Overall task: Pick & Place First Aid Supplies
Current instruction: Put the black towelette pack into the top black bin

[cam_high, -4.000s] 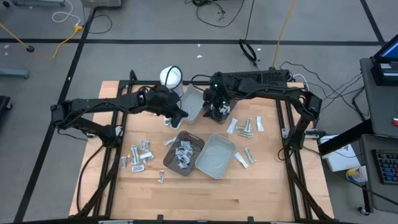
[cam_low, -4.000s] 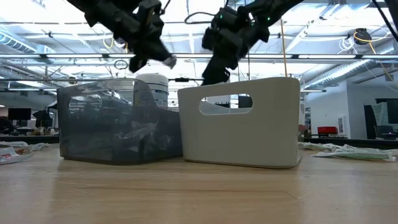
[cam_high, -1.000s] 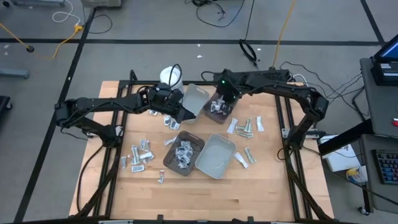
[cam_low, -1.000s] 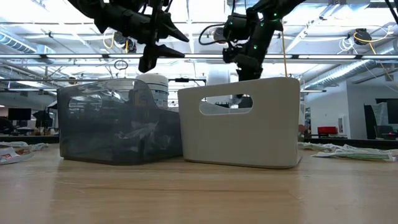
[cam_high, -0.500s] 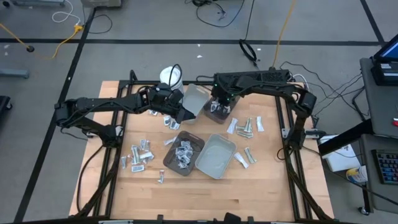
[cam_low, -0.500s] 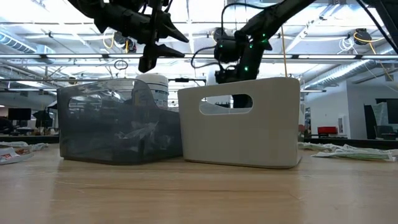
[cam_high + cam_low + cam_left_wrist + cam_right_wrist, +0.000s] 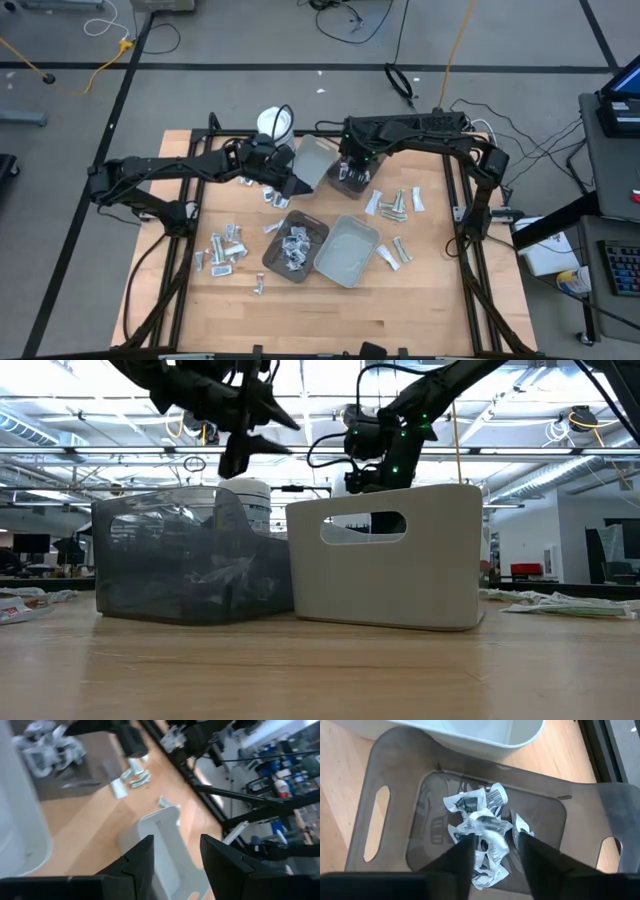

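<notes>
A: What is changing right now?

B: The right gripper point(image 7: 491, 851) is parting its jaws, which were shut a second ago, directly over the dark translucent plastic tray point(image 7: 385, 780) near the worktop's far edge. Nothing is showing between the jaws, so a packet has probably just dropped onto the crumpled white and silvery first aid packets point(image 7: 485, 827) piling inside.

A: And the arm?

B: It is pointing straight down into that tray.

A: The other one?

B: The left gripper point(image 7: 176, 851) is hovering, tilted, jaws partly apart, near the pale grey plastic tray point(image 7: 312, 160). Whether it is gripping that tray's rim, I cannot say.

A: Remaining work?

B: Plenty; loose packets point(image 7: 225, 247) are lying toward the left edge.
</notes>
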Controlling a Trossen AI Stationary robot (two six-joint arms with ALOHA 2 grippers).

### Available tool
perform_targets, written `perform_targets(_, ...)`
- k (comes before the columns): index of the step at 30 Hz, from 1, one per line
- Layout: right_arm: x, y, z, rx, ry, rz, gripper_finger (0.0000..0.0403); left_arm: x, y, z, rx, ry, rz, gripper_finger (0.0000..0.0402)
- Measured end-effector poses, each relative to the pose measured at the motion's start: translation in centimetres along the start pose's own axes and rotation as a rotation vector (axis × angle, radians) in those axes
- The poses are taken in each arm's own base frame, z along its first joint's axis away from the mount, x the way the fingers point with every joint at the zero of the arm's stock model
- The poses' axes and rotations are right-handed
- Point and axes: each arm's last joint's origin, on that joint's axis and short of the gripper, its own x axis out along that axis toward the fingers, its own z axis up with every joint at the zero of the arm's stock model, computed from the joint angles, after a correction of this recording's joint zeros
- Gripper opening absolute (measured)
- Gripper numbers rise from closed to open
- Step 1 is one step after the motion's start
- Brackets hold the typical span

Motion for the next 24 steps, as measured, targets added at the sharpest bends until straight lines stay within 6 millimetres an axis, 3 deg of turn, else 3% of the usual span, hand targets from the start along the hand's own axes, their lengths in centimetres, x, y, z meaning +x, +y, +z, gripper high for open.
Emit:
perform_targets(5,-0.5,0.1,0.1,-0.001,-0.021,0.000,0.0224,-0.3,1.0,-0.4,-0.059,0.060,0.073,0.0199)
perform_targets(9,-1.0,0.2,0.2,0.005,-0.037,-0.002,0.0253,-0.6,2.1,-1.2,-0.142,0.137,0.161,0.0214)
perform_targets(24,-1.9,1.1,0.8,-0.015,-0.107,-0.001,0.0267,-3.8,6.0,-3.6,-0.320,0.359,0.630,0.0216)
